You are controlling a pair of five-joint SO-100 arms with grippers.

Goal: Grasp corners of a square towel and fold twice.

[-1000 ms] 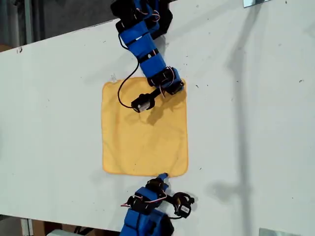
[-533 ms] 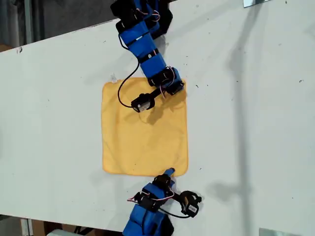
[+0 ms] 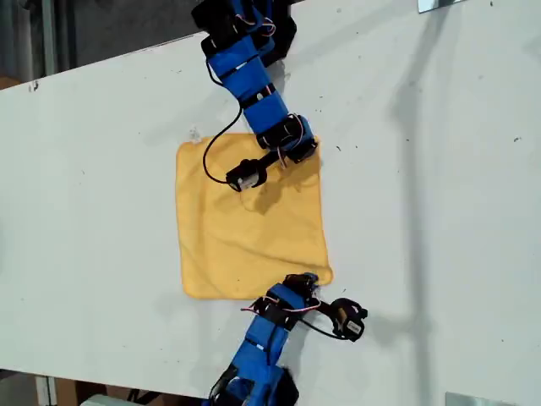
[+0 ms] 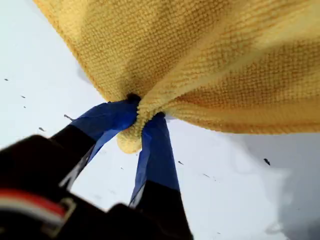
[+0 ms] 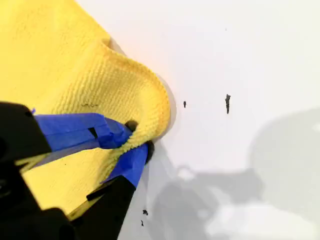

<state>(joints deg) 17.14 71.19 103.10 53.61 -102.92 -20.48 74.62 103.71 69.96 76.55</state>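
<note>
The yellow-orange towel (image 3: 245, 228) lies mostly flat on the white table (image 3: 439, 211). My first gripper (image 3: 311, 279) comes in from the near edge and is shut on the towel's near corner at the exterior view's right. In the first wrist view the blue fingers (image 4: 112, 117) pinch that corner, and the towel (image 4: 200, 60) is lifted off the table. My second gripper (image 3: 311, 150) reaches from the far side and is shut on the far corner at the exterior view's right. The second wrist view shows that gripper (image 5: 137, 137) pinching the towel's (image 5: 60, 65) hem just above the table.
The table's near edge (image 3: 127, 385) runs close behind my first arm. Long shadows cross the table at the exterior view's right. Small dark specks (image 5: 227, 102) mark the surface beside the far corner. Metal pieces (image 3: 439, 4) sit at the table's far right in the exterior view.
My first arm swung toward the exterior view's right, closed on the near right corner and drew it up and inward, skewing the near hem. My second arm stayed still.
</note>
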